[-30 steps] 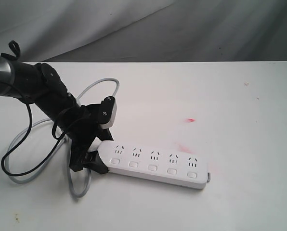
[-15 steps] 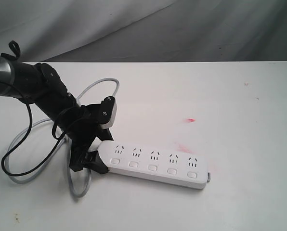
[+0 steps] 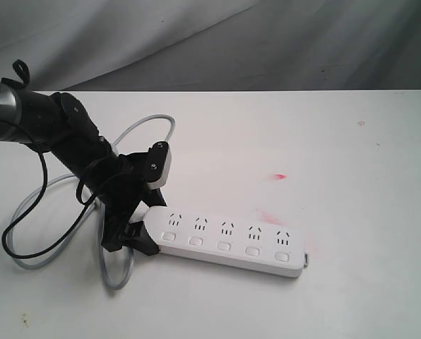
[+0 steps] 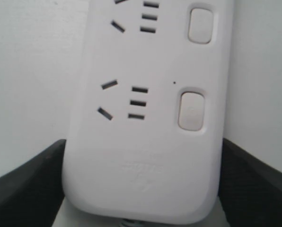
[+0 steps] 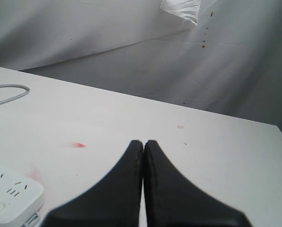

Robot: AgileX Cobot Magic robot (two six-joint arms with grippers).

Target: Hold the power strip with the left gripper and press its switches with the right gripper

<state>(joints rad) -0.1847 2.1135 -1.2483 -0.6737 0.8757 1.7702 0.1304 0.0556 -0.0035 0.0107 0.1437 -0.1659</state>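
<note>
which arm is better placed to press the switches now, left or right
Right. The left gripper clamps the power strip at its cord end; the right gripper is shut, empty and free.

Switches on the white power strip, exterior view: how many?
5. Small white rounded-square push-button switches sit in one row along the near edge of the long white plastic power strip: leftmost, second, middle, fourth, rightmost. None appears hidden.

L arm bent low, L hand gripping wide, R hand pinched closed
</note>
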